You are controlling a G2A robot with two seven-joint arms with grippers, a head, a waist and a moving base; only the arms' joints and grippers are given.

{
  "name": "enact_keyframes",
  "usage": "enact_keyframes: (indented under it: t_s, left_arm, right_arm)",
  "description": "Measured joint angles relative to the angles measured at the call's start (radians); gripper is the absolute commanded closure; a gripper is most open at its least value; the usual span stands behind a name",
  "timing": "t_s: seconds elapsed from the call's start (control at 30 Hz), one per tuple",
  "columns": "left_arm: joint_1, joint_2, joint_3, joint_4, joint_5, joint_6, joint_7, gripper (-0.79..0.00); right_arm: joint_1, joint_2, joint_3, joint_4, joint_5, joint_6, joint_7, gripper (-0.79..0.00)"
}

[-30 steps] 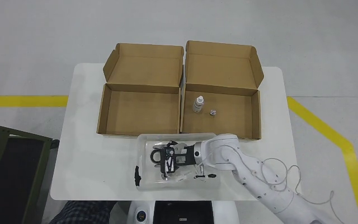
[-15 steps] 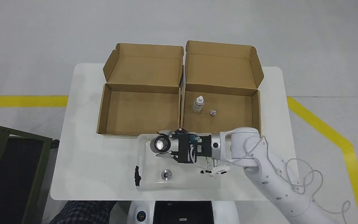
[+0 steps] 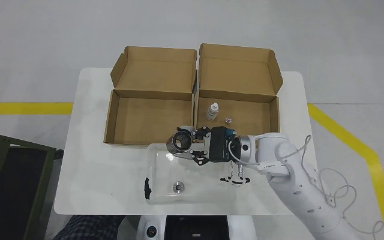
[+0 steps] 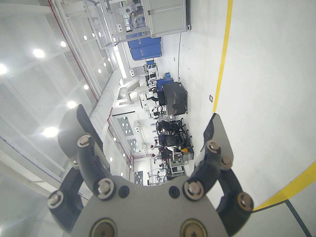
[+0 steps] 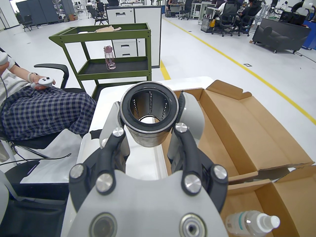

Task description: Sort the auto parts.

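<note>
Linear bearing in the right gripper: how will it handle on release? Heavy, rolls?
Likely heavy for its size: the linear bearing looks like a thick metal sleeve with ball tracks inside. Rigid, so the right gripper clamp shouldn't deform it. Smooth and round outside, so on its side on the empty cardboard box floor it would probably roll.

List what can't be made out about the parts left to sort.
- Small metal piece in the right box: too small to identify, top view.
- Round part in the clear tray: too small, top view.
- Tray's right end: covered by the right arm, top view.
- Bottle: cut off by the edge, right wrist view.
</note>
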Motion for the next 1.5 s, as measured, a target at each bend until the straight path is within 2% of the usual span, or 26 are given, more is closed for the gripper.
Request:
enact_keyframes:
  t_s: [0.97, 1.07, 1.5]
  left_arm:
    - [0.000, 0.000, 0.000, 0.000, 0.000, 0.000, 0.000, -0.785]
    - [0.000, 0.000, 0.000, 0.000, 0.000, 0.000, 0.000, -0.785]
    - [0.000, 0.000, 0.000, 0.000, 0.000, 0.000, 0.000, -0.785]
  right_arm:
    - [-0.005, -0.001, -0.004, 0.008, 0.021, 0.006, 0.003, 0.000]
    - [-0.005, -0.005, -0.008, 0.024, 0.031, 0.047, -0.006, 0.000]
    - [0.172, -0.059, -0.143, 0.176, -0.026, 0.195, 0.003, 0.000]
